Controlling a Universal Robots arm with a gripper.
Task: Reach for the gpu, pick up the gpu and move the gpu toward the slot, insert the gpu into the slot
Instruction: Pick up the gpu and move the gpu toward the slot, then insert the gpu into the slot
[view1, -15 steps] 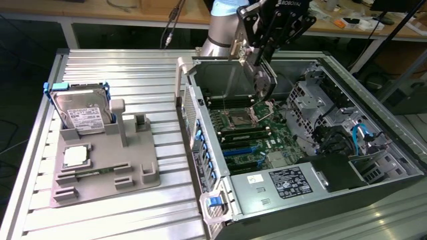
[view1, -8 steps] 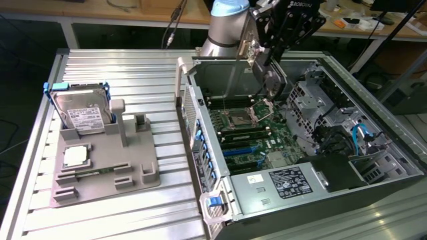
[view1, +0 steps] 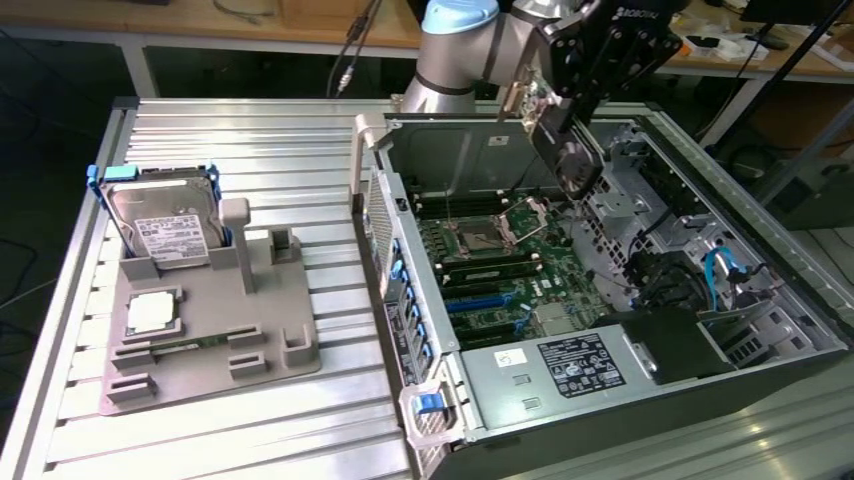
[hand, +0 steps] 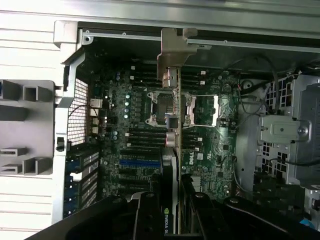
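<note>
Dark gpu aloft, apart from slot

I have the arm standing at the far side in the exterior view, with its silver link and blue-capped joint upright. The wrist bends over toward the exterior view's right. The black gripper points downward at a slight tilt. Its two fingers are drawn partway together, clamped on the flat sides of the gpu, which hangs edge-down beneath them.
</note>
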